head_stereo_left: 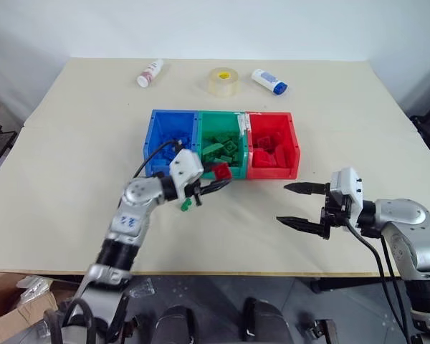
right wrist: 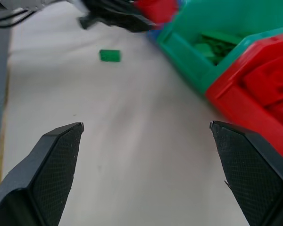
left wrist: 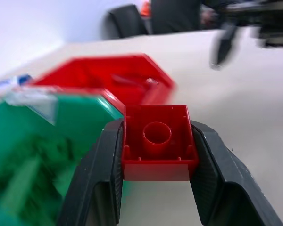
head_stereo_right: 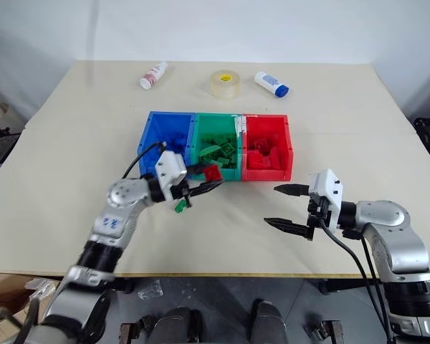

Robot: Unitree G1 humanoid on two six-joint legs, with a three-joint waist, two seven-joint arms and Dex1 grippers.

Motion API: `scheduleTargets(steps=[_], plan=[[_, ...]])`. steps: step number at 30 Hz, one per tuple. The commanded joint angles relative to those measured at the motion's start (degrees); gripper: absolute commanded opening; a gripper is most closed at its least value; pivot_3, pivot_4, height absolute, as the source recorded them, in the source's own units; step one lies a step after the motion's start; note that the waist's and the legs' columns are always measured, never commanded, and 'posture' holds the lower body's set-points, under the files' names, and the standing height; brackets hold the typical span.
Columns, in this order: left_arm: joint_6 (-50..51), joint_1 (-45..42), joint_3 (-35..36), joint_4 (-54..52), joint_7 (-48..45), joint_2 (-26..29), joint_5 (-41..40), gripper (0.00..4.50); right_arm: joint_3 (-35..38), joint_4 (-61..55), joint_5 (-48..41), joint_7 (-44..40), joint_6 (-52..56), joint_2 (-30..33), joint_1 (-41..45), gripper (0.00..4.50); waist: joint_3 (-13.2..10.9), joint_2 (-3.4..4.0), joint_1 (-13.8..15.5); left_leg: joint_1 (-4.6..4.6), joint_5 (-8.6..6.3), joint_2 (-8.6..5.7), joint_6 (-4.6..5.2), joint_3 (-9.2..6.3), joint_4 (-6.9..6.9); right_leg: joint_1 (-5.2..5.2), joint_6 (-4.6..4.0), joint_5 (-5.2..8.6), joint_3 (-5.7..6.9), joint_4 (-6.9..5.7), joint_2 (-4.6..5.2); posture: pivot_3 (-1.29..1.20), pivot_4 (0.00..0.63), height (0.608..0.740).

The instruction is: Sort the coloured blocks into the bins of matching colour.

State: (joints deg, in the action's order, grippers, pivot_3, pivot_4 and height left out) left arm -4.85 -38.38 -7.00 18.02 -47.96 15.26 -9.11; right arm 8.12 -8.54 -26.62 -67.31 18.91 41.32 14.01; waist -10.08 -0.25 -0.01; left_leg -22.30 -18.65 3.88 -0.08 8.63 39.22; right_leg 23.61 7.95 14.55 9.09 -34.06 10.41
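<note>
Seen from above the robot's arms, going left to right. On the left, left gripper (head_stereo_left: 216, 174) pinching a red block (left wrist: 156, 141) between both black fingers, held above the table (head_stereo_left: 72, 129) just near the green bin (head_stereo_left: 204, 123). Below it on the tabletop, one small green block (right wrist: 110, 55), loose, near the bins' front wall. At centre, three joined bins in a row: blue bin (head_stereo_left: 156, 125) on the left, green in the middle, red bin (head_stereo_left: 290, 136) on the right, each already holding blocks of its own colour. On the right, right gripper (head_stereo_left: 299, 204) spread wide and empty, hovering over bare table near the red bin's front right corner.

Step in hand, as a judgement: carrying the red block to its bin. Next move calls for travel rightward past the green bin, clearing the shared wall, then release over the red one.

Wide open tabletop to the right and near side; table's near edge close under both arms. Far side: two small bottles (head_stereo_left: 150, 73) and a clear tape roll (head_stereo_left: 223, 81), well apart from the bins.
</note>
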Motion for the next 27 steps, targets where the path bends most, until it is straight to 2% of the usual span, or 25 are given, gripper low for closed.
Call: scheduleTargets(steps=[1, 6, 8, 12, 15, 20, 23, 27], plan=[[-6.9, -10.3, -0.3, 13.2, 3.3, -6.6, 1.6, 1.50, 3.1, -5.3, -2.2, 3.1, 0.9, 0.3, -2.9, 4.50, 0.0, -0.03, 0.3, -0.01, 0.00, 0.00, 0.00, -0.02, 0.00, 0.00, 0.01, 0.00, 0.02, 0.04, 0.00, 0.00, 0.150, 0.740], [-18.4, -28.0, 0.5, 39.9, 11.3, -14.5, 6.6, 1.50, 3.1, -8.8, -2.8, 6.6, 1.4, -0.6, -5.5, 4.50, -0.1, -0.17, 1.3, -0.19, -0.01, -0.10, 0.10, -0.08, 0.01, -0.02, 0.13, -0.07, 0.06, 0.34, 0.01, 0.00, 0.150, 0.740], [-20.6, -32.4, 2.0, 46.2, 14.2, -16.3, 6.6, 2.22, 2.7, -9.6, -3.1, 7.6, 1.6, -0.9, -5.7, 4.50, -0.1, -0.18, 1.1, -0.20, -0.06, -0.11, 0.15, -0.07, -0.03, -0.02, 0.17, -0.10, 0.06, 0.41, 0.02, 0.00, 0.150, 0.740], [-23.4, -35.3, 2.0, 51.7, 18.0, -16.6, 9.4, 3.35, 2.4, -10.0, -3.4, 8.7, 1.6, -0.8, -5.6, 4.50, -0.1, -0.18, 0.9, -0.19, -0.07, -0.11, 0.15, -0.09, -0.21, 0.04, 0.17, -0.10, 0.09, 0.43, 0.00, 0.00, 0.150, 0.740], [-23.7, -34.1, 2.9, 51.8, 14.6, -15.7, 8.6, 4.28, 2.6, -9.7, -3.6, 8.7, 1.4, -0.3, -5.5, 4.50, -0.1, -0.19, 0.8, -0.21, -0.07, -0.11, 0.16, -0.09, -0.14, 0.04, 0.17, -0.10, 0.09, 0.42, 0.00, 0.00, 0.150, 0.740], [-27.1, -29.2, 3.4, 47.5, 7.5, -12.3, 7.6, 4.28, 1.4, -6.6, -3.3, 6.4, 0.8, 0.8, -3.0, 4.50, -0.1, -0.18, 0.7, -0.21, -0.07, -0.10, 0.16, -0.11, -0.04, 0.04, 0.17, -0.10, 0.06, 0.33, 0.01, 0.00, 0.150, 0.740], [-25.8, -26.5, 4.1, 43.4, 3.5, -10.7, 6.1, 4.28, 0.9, -4.9, -3.3, 4.9, 0.6, 1.1, -1.1, 4.50, -0.1, -0.18, 0.4, -0.20, -0.07, -0.10, 0.16, -0.12, -0.01, 0.04, 0.17, -0.10, 0.05, 0.28, 0.02, 0.00, 0.150, 0.740], [-15.8, -14.0, 3.8, 21.6, -7.7, -3.0, 0.5, 4.28, -1.1, -1.2, -2.5, 1.5, 0.1, 1.9, 2.2, 4.50, -0.1, -0.17, -0.5, -0.19, -0.07, -0.10, 0.16, -0.13, -0.03, 0.05, 0.17, -0.10, 0.04, 0.24, 0.02, 0.00, 0.150, 0.740]])
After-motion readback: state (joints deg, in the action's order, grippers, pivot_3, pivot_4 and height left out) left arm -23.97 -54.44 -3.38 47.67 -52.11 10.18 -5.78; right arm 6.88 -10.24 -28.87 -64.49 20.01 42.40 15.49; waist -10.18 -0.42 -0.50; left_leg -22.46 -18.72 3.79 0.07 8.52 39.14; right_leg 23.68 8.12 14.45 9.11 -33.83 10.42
